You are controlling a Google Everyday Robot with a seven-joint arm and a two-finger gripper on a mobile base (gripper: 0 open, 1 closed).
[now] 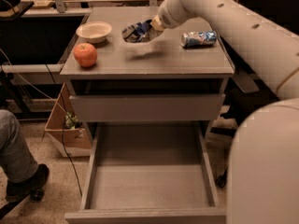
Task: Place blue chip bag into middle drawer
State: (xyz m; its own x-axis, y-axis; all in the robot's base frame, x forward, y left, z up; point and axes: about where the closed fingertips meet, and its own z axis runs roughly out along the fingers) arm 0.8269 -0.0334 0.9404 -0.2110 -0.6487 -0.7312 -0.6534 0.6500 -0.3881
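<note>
Gripper [150, 26] sits at the end of the white jointed robot arm [224, 27], over the back middle of the flat grey cabinet top [187, 62]. Its jaws pinch the right edge of the small crumpled dark-blue and white foil chip bag [135, 31]. The chip bag hangs just above the top, not resting on it, with a blurred shadow on the surface below it. The arm comes in from the right side of the view and crosses above the back right corner of the top.

A shallow cream round bowl [94, 31] stands upright just left of the bag. A round red-orange apple [85, 54] sits near the front left corner, in front of the bowl and apart from it. A blue-and-silver drink can [199, 38] lies on its side to the right of the bag, under the arm, not touching the bag.

The plain grey upper drawer front [147, 107] is just under the top. Below it the wide shallow grey metal middle drawer [149, 185] is pulled far out toward the camera, low side walls and floor showing. The bag is well apart from it, up above the cabinet top.

The large white rounded robot body [266, 171] fills the lower right. An open brown cardboard box [60, 132] stands on the floor left of the cabinet. A person's leg in blue jeans and a dark shoe [16, 157] is at the left edge.
</note>
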